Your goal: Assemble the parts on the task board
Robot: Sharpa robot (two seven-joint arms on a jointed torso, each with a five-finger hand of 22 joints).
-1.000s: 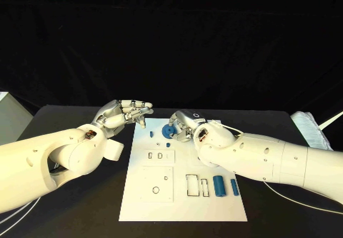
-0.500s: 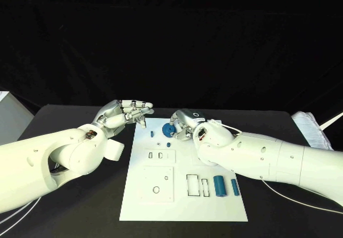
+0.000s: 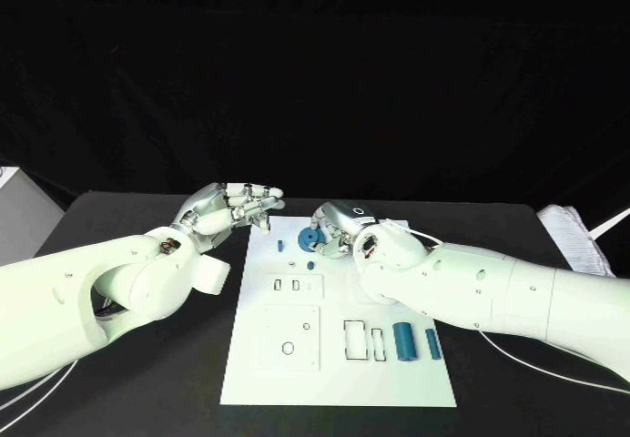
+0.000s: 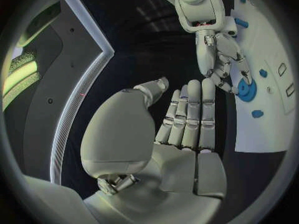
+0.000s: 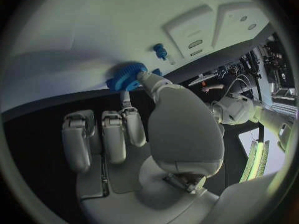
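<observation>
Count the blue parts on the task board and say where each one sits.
5. A gear at the right hand's fingers at the far end; a peg left of it; a small knob just nearer; two cylinders at the near right. Others may be hidden.

A black table (image 3: 145,382) stands against a black backdrop (image 3: 315,91). A white box (image 3: 20,218) sits at its left edge, and white cables (image 3: 552,373) trail across its right side.
</observation>
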